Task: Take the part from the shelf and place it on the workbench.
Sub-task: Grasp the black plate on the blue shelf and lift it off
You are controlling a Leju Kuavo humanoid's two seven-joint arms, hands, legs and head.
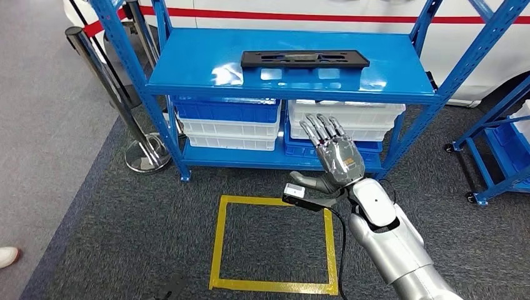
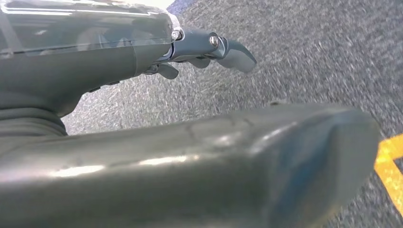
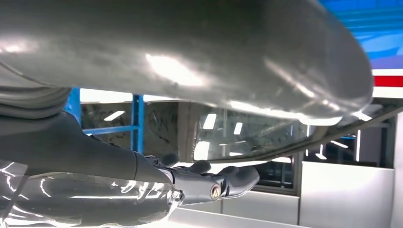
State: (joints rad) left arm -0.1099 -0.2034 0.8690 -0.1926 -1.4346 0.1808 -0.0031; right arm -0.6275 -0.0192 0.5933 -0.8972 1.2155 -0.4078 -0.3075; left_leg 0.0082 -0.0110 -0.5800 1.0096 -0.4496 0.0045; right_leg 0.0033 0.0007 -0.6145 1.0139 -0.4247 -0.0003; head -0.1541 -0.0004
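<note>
Part (image 1: 305, 59): long flat black piece lying on the top board of the blue shelf (image 1: 187, 69), near the board's middle, its length running along the front edge.
Part against right robot hand: well apart; the right robot hand (image 1: 331, 159) hangs in front of the shelf, higher than the top board and a little to the right of the part, touching nothing.
Right robot hand state: holds nothing, fingers straight and spread, pointing toward the shelf, thumb out to the side.
Right arm pose: silver forearm rises from the lower right toward the shelf, back of the hand facing the head camera.
Left robot hand (image 2: 142, 142): seen close above the grey carpet beside yellow tape (image 2: 390, 166); fingers look straight and nothing in them.
Under the top board: blue and white bins (image 1: 228, 119) on the lower shelf level.
Floor before the shelf: a square of yellow tape on grey carpet.
</note>
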